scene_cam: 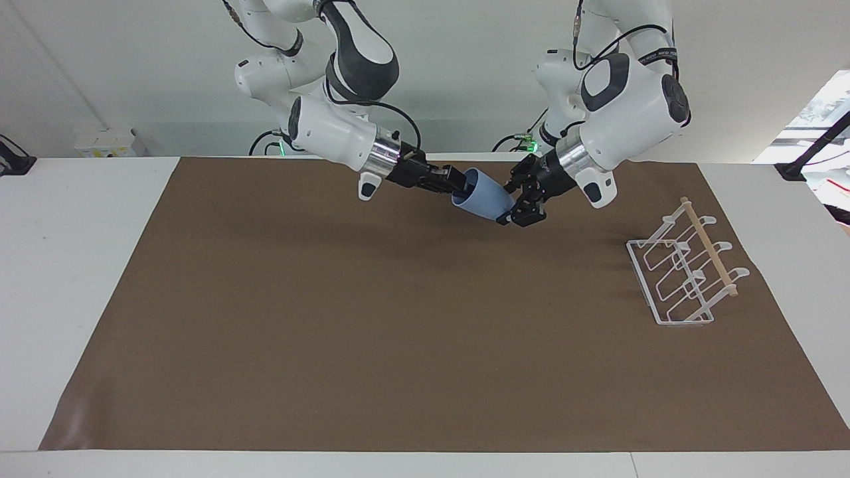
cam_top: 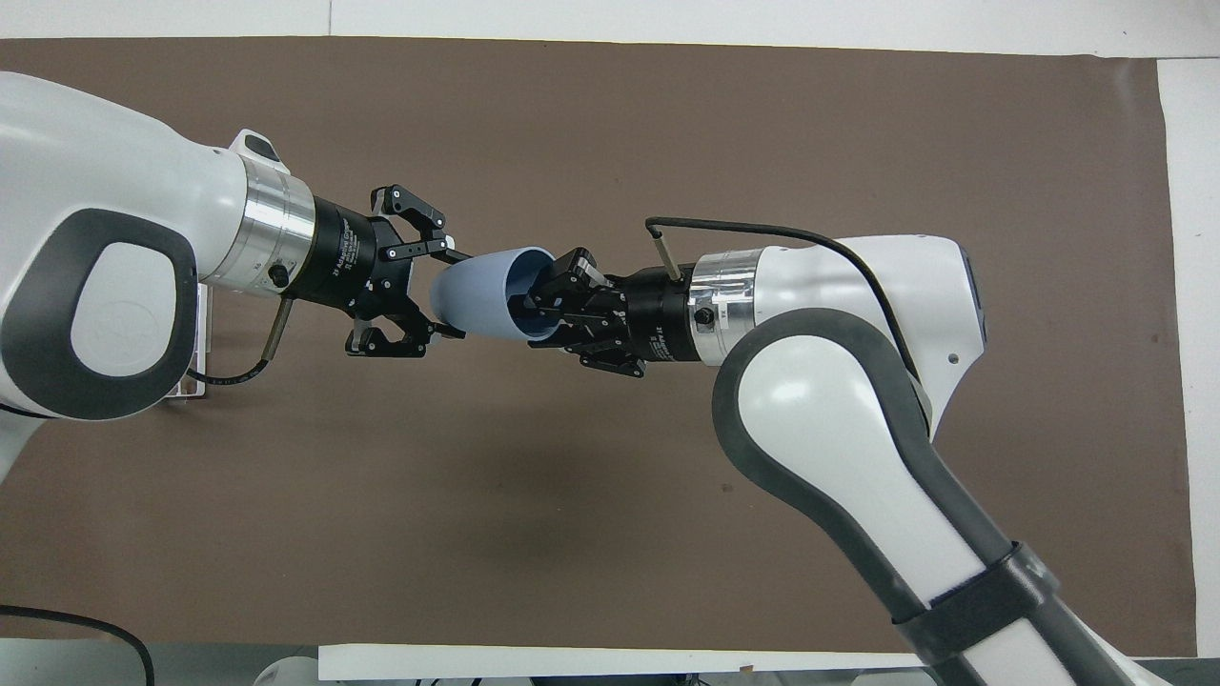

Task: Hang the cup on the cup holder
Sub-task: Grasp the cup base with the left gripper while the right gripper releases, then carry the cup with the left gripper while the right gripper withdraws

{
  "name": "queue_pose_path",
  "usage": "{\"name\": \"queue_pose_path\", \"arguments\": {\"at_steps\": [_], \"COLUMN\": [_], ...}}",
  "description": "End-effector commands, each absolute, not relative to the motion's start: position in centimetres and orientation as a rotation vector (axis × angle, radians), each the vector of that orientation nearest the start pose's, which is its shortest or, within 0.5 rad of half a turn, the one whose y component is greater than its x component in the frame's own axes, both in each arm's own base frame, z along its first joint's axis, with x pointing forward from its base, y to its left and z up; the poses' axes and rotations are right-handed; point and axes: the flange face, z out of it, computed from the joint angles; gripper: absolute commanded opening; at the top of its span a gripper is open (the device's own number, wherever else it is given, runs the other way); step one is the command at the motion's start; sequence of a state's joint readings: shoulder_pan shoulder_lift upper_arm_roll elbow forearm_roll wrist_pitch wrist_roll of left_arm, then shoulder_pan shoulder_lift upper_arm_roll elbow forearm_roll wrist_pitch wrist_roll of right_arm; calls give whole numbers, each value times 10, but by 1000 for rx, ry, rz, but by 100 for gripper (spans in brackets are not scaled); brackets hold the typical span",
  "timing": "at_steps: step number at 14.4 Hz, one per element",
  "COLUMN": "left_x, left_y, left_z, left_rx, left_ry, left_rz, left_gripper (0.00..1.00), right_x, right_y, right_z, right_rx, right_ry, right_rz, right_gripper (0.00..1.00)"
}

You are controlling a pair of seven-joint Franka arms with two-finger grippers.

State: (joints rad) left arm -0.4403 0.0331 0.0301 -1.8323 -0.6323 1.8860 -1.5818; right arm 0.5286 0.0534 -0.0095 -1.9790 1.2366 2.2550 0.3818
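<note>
Over the middle of the brown mat [scene_cam: 398,332], midway between the two arm bases: cup [cam_top: 486,291], light blue, held up in the air on its side. Mouth turned toward the right arm, base toward the left arm.

Left gripper [cam_top: 455,294]: reaching in from the left arm's end, fingers [cam_top: 456,255] closed on the cup's tapered base, one on each side of the wall. Firm hold, cup just taken over here.

Right gripper [cam_top: 538,307]: at the cup's mouth, fingers parted, one tip inside the rim. Cannot tell whether either tip touches the wall.

Same in the facing view: cup [scene_cam: 483,198] clear of the mat, slanting down toward the left gripper [scene_cam: 511,211], right gripper [scene_cam: 458,188] at the raised open end.

Farther out, toward the left arm's end of the worktop [scene_cam: 80,265]: cup holder [scene_cam: 684,272], white wire, wooden dowel across the top, standing on the mat, prongs bare. Well apart from the cup. Mostly hidden under the left arm in the overhead view.
</note>
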Motion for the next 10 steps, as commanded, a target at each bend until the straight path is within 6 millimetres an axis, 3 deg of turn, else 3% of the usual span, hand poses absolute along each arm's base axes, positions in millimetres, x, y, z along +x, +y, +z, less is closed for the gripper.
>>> {"name": "queue_pose_path", "arguments": {"at_steps": [1,4,7,10], "left_x": [507,507,512,521], "left_y": [-269,-269,-266,-258], "left_z": [525,525,527,530], "left_rx": [-2604,-2605,-2610,-2658], "left_ry": [-2147,-2146,-2149,-2010], "left_rz": [874,874,851,528], "left_gripper": [0,0,0,0], "right_x": [507,521,534,540], "right_y": [312,258,181,92], "right_z": [481,476,467,456], "right_rx": [-2027,-2172,-2273,-2440], "right_ry": [594,355,264,112], "right_rz": [338,299,319,277], "right_gripper": [100,100,100,100]}}
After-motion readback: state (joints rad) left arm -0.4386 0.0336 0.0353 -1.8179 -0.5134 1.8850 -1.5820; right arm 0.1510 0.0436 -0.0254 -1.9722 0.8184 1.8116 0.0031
